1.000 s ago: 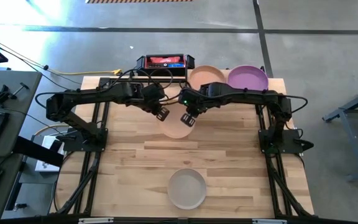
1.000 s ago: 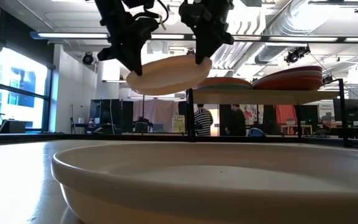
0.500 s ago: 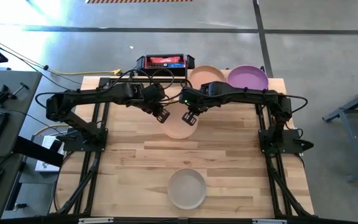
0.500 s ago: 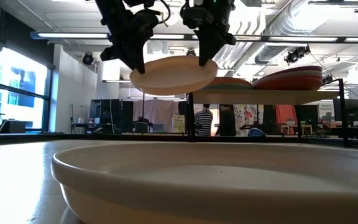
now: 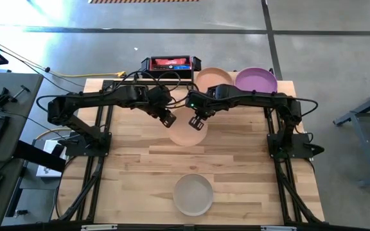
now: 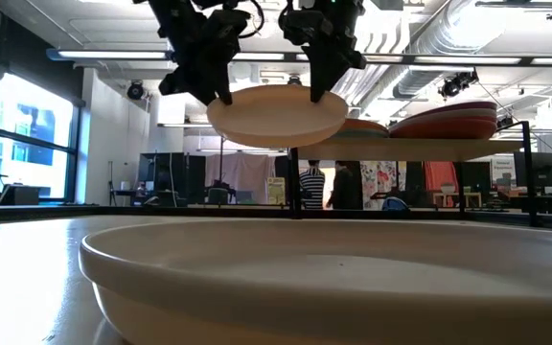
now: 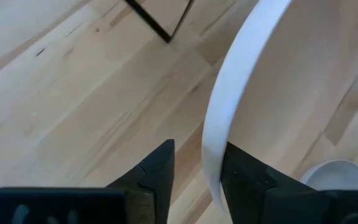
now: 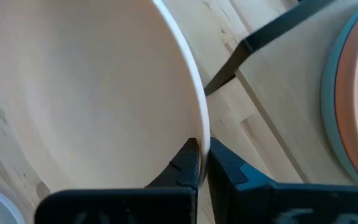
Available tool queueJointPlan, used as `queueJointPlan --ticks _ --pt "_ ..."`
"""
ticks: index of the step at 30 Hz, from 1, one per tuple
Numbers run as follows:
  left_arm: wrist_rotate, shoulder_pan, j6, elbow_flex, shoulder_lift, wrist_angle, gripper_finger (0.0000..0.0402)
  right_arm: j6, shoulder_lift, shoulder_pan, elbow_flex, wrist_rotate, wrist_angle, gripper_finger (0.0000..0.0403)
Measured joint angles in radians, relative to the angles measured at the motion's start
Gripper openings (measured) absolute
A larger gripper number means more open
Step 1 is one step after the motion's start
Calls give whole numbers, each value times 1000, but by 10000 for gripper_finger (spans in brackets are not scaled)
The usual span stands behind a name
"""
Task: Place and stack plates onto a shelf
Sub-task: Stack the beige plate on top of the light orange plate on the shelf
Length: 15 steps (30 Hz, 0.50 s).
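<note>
Cream in colour, the plate [image 5: 186, 130] now in hand hangs in the air above the desk [image 5: 140, 160], just short of the shelf [image 6: 420, 147] and roughly level with its board. The right arm holds it while the left lets go. The left gripper [image 5: 167, 119] is opening at one side of the rim and the right gripper [image 5: 196, 122] pinches the opposite side; the right wrist view shows that arm's jaws closed with the plate's edge clamped between them.

On the shelf, the low view shows two stacks already built: one ends in a peach plate [image 5: 212, 77] lying on a teal one, and the other holds an orange-red plate [image 6: 446, 123] under the purple plate [image 5: 256, 81]. By my judgement the job is well past halfway. The cream plate has yet to travel over the shelf and settle on a stack, and the pale grey plate [image 5: 193, 194] sits untouched near the front of the desk.

How many plates each stack holds cannot be counted, since only their edges show. From above, the arms cover much of the shelf board and the near edge of the peach plate.
</note>
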Motion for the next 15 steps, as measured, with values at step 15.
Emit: queueJointPlan --ticks 15 --pt "5 6 1 0 -135 13 118 -39 -30 -35 2 2 -146 1"
